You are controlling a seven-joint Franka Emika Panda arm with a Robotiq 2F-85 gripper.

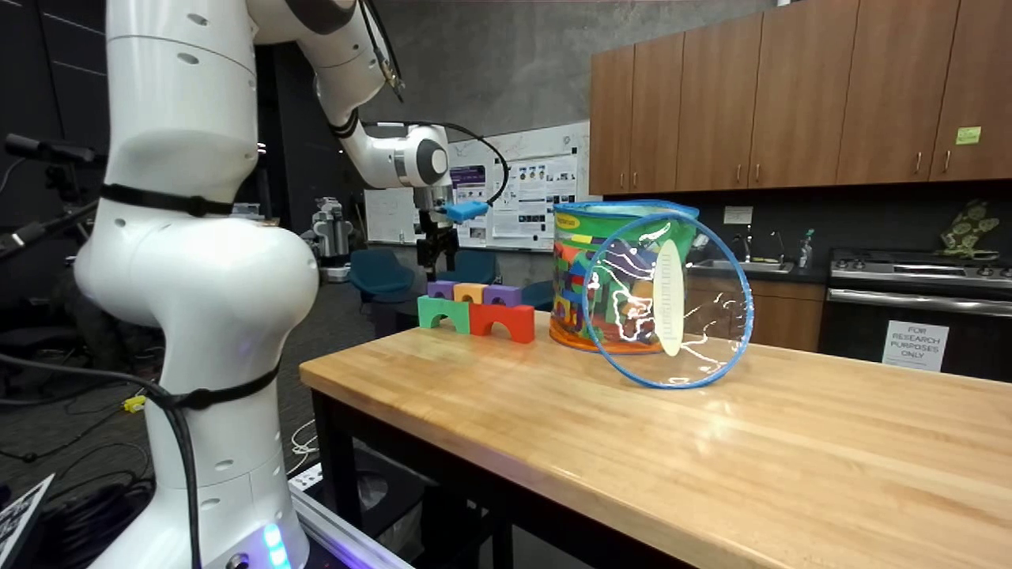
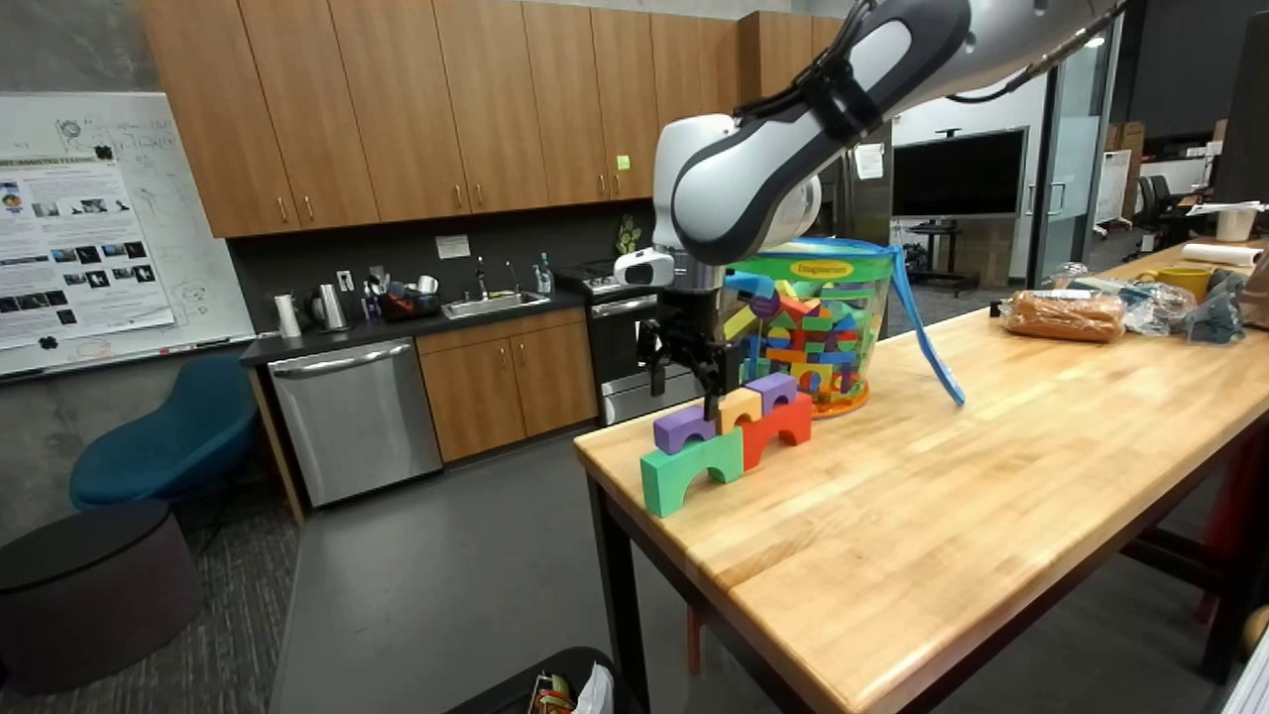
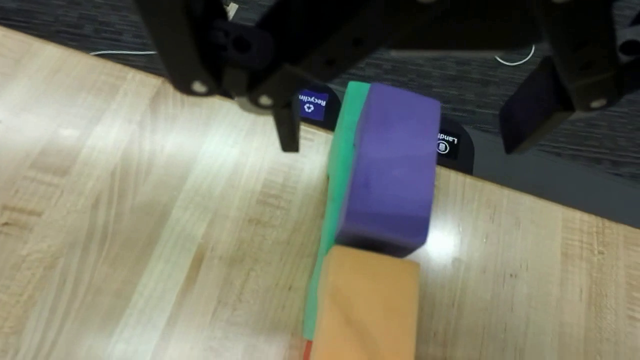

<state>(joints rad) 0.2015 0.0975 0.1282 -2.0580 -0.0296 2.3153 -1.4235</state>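
Observation:
My gripper stands open in the wrist view, one finger on each side of a purple block, with a gap to both. In both exterior views the gripper points down at the left end of a small block wall. On top of this wall sit the purple block, an orange block and another purple block in a row. Below them a green arch and a red arch stand side by side on the table. Nothing is held.
A clear drum of colored blocks stands beside the wall, its clear lid with blue rim leaning against it. The table edge runs close by the green end, with bins below. Bagged bread lies farther along the table.

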